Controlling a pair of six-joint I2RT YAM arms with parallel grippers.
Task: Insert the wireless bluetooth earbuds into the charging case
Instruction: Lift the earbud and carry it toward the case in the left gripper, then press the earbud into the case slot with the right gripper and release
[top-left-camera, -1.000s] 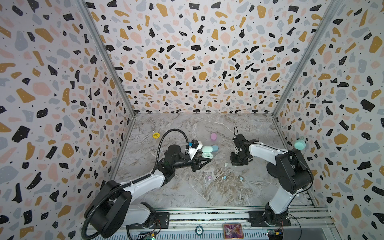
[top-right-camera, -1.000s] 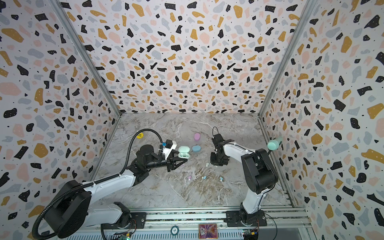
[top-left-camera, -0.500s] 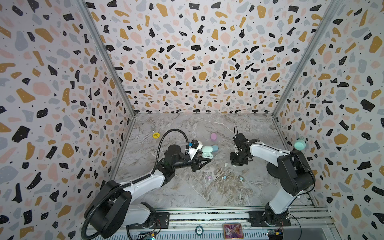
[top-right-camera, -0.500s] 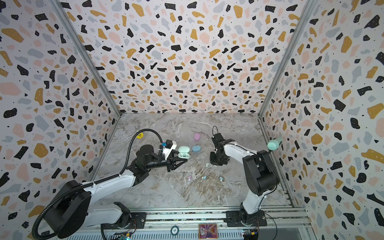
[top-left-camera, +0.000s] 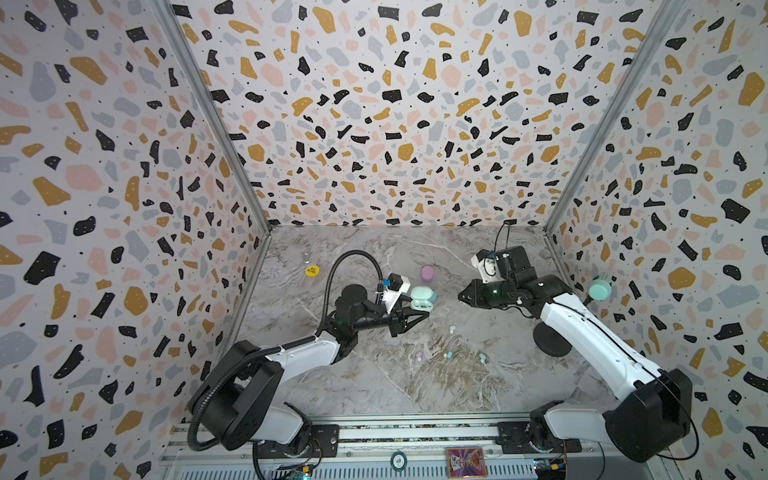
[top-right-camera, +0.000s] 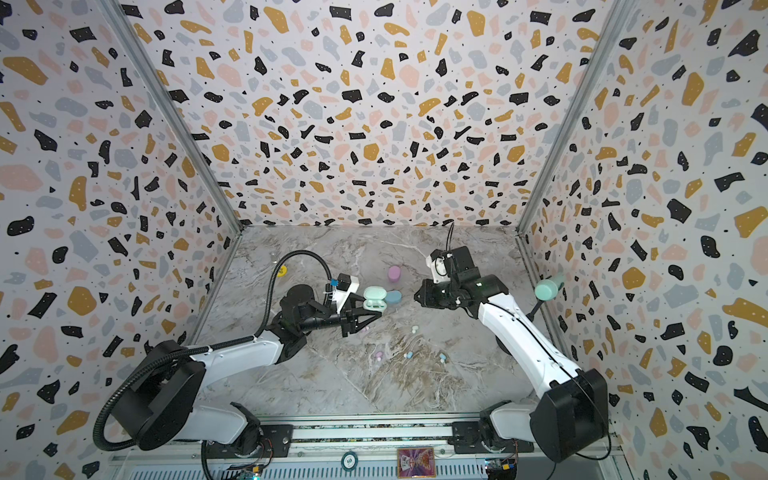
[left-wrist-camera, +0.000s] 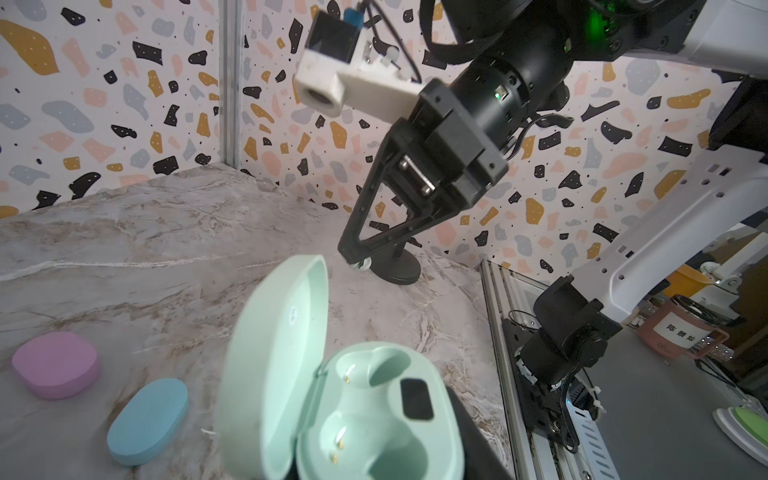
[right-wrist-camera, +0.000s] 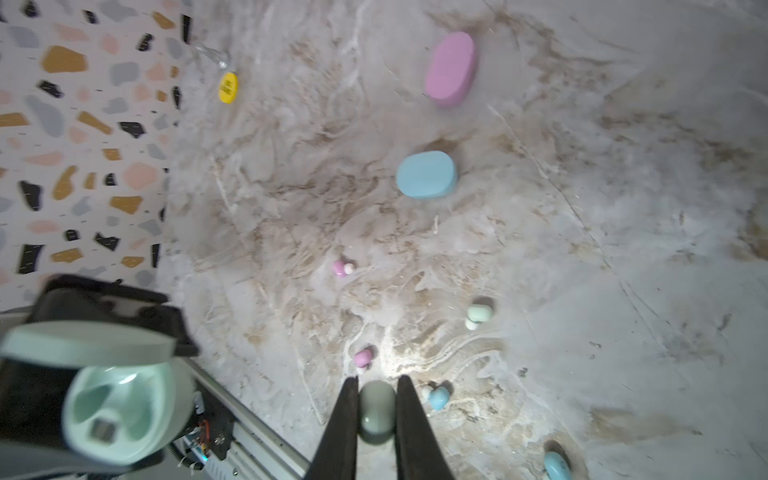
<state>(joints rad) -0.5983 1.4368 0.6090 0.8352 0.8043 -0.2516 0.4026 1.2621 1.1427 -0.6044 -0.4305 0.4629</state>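
My left gripper is shut on the open mint charging case, held well above the table with its lid up and both sockets empty. One dark finger shows beside the case. My right gripper hangs raised to the right of the case, shut on a mint earbud. More earbuds lie on the table: a mint one, a pink one, a second pink one and two blue ones.
A closed pink case and a closed blue case lie behind the mint case. A yellow disc sits at the back left. A black round stand with a mint head is by the right wall.
My right gripper has lifted off the table with the mint earbud and now points left toward the open case. The left arm and the case have moved a little to the right.
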